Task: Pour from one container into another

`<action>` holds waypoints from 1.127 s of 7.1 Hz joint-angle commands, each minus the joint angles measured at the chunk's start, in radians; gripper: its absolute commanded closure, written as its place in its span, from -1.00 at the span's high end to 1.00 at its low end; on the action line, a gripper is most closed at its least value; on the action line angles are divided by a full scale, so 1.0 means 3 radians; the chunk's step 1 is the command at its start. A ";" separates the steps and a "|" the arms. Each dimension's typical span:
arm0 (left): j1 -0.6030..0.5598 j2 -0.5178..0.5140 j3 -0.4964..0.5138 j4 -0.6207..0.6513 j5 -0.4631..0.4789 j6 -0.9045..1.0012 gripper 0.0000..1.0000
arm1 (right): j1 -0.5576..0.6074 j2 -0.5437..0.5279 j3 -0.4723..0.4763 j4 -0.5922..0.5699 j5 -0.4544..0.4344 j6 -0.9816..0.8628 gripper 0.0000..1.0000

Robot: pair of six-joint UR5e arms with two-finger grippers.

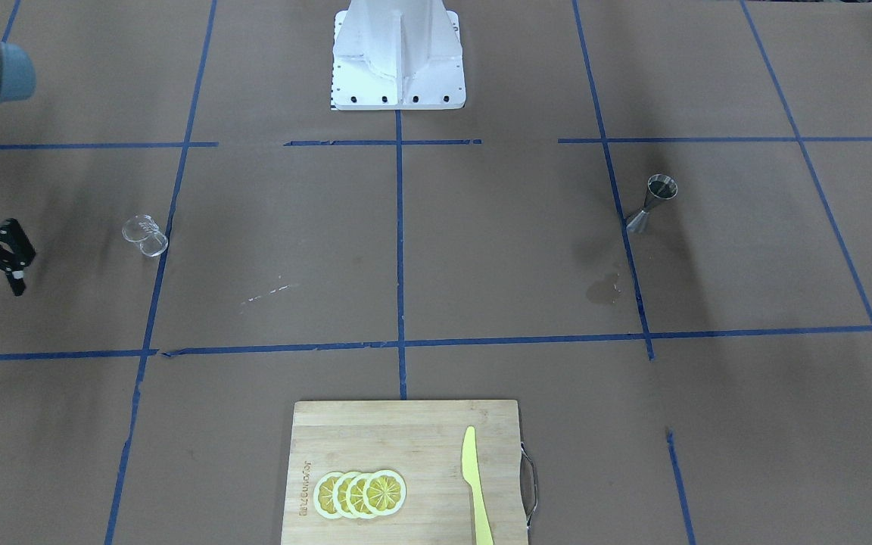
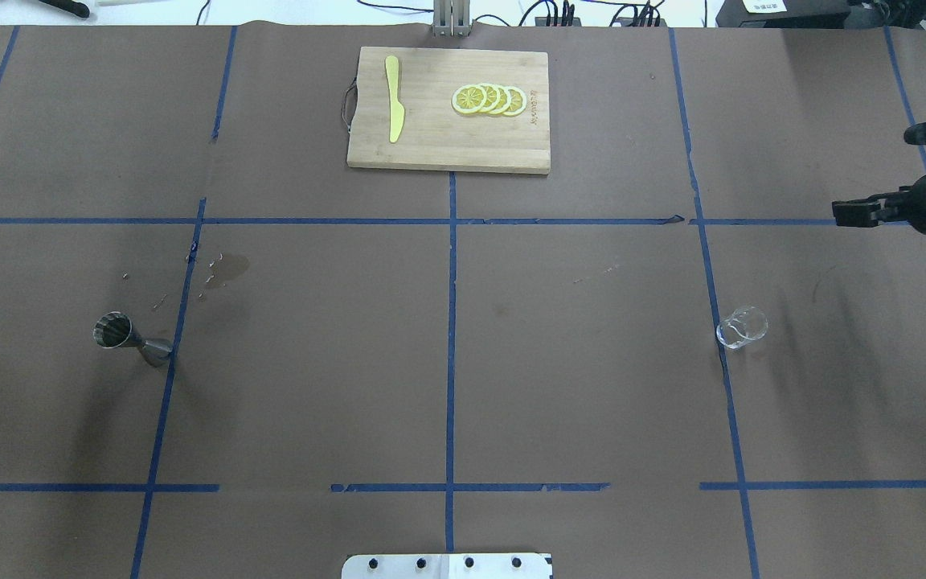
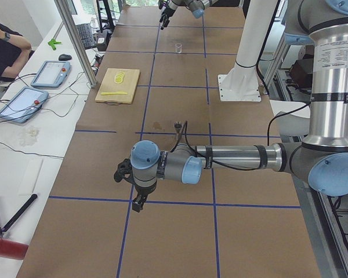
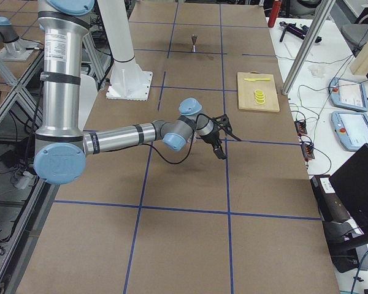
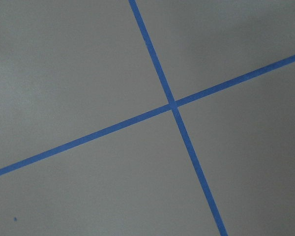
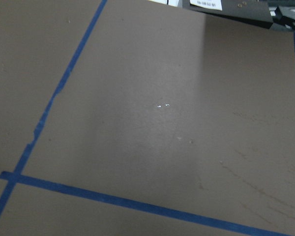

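Note:
The clear glass cup (image 2: 741,328) stands upright on the brown table on my right side, also seen in the front view as the cup (image 1: 145,235). The steel jigger (image 2: 132,338) stands far off on my left side, next to a blue tape line. My right gripper (image 2: 870,173) hovers open and empty at the table's right edge, beyond and to the right of the cup and clear of it. My left gripper (image 3: 127,188) shows only in the exterior left view, low over the table end, well away from the jigger (image 3: 177,124); it is empty, but I cannot tell whether it is open.
A wooden cutting board (image 2: 447,153) lies at the far middle edge with a yellow knife (image 2: 393,108) and lemon slices (image 2: 489,99) on it. A wet stain (image 2: 226,269) marks the paper near the jigger. The white robot base (image 1: 398,68) stands at the near middle.

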 commanded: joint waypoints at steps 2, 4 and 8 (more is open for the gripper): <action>0.0000 0.0000 0.0007 0.0000 0.0000 0.0000 1.00 | 0.1161 0.0019 0.0014 -0.1442 0.1213 -0.1931 1.00; 0.0000 0.0000 0.0002 0.0005 0.0000 0.0000 1.00 | 0.1408 -0.0255 0.0009 -0.1836 0.1454 -0.2014 1.00; 0.0005 -0.0020 0.0032 0.0051 0.0010 0.0000 1.00 | 0.1613 -0.0380 -0.0155 -0.1943 0.1593 -0.2024 1.00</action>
